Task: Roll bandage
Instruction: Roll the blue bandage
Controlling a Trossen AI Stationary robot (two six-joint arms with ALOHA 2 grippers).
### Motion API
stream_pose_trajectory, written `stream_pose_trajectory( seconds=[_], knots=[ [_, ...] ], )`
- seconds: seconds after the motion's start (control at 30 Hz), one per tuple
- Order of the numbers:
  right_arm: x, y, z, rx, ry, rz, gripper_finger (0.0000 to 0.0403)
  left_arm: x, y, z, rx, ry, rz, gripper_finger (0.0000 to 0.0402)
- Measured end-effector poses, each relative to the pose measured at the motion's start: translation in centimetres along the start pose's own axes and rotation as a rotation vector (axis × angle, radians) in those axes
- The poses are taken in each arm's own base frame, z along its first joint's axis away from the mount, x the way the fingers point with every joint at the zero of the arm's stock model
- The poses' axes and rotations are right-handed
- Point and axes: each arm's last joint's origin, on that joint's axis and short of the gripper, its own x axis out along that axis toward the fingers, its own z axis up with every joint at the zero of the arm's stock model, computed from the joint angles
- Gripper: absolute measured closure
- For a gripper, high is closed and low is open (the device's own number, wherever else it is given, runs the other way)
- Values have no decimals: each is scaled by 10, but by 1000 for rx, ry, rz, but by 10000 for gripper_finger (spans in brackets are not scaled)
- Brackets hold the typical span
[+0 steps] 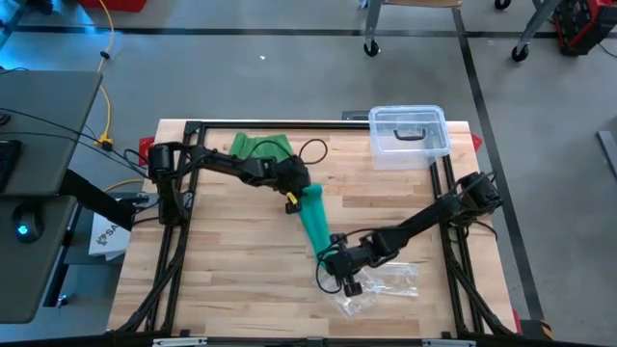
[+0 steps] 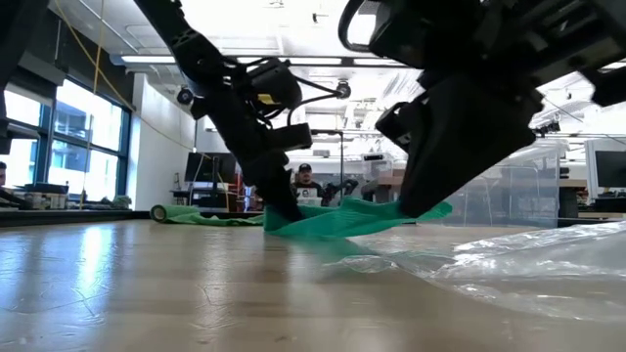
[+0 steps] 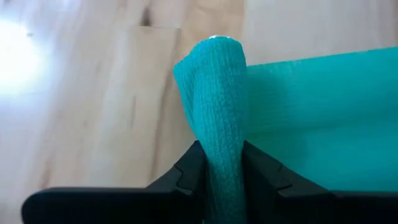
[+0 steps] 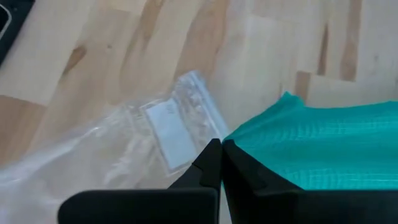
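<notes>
A teal-green bandage (image 1: 315, 220) lies as a strip on the wooden table, stretched between my two grippers. My left gripper (image 1: 303, 193) is at the strip's far end, shut on a raised fold of it (image 3: 217, 93). My right gripper (image 1: 334, 249) is at the strip's near end, fingers shut at its edge (image 4: 221, 144). In the low view the strip (image 2: 342, 220) runs just above the tabletop from my left gripper (image 2: 279, 210) to my right gripper (image 2: 421, 205). More green cloth (image 1: 260, 146) lies bunched at the far side; the left arm hides whether it joins the strip. My left gripper pinches an upright fold of the bandage (image 3: 221, 163) between its two fingers, several layers thick. The fingers slant down from the table's left and far side. The fold's rounded top (image 3: 214, 50) sticks out past the fingertips, and the rest spreads flat beside it. My right gripper has its shut fingertips on the bandage's edge (image 4: 233, 138), near a corner (image 4: 286, 98). It slants down from the table's right. The fingers hide how much cloth is between them. In the low view this end (image 2: 430, 208) sits raised off the table.
A crumpled clear plastic bag (image 1: 381, 281) lies beside the right gripper near the table's front edge. A clear lidded box (image 1: 410, 135) stands at the far right corner. A black cable loop (image 1: 313, 149) sticks out from my left arm's wrist. Bare wood spreads at the front left.
</notes>
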Motion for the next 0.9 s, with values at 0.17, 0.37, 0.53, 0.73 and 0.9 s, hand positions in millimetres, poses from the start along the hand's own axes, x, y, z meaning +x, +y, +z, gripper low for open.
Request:
stream_pose_trajectory(
  seconds=[0.17, 0.37, 0.53, 0.73, 0.9],
  knots=[
    [-2, 12, 4, -10, -10, 27, 403, 0, 8, -1, 24, 13, 63, 336],
    [-12, 26, 21, -61, -18, 64, 403, 0, 15, -3, 37, 23, 105, 336],
    [-27, 38, 39, -115, 11, 59, 403, -1, 19, -3, 56, 28, 158, 336],
    [-48, 54, 62, -182, -3, 38, 403, -16, 20, 2, 65, 12, 198, 336],
    [-44, 48, 56, -210, -3, -103, 403, -26, 18, 7, 70, -23, 187, 336]
  ],
)
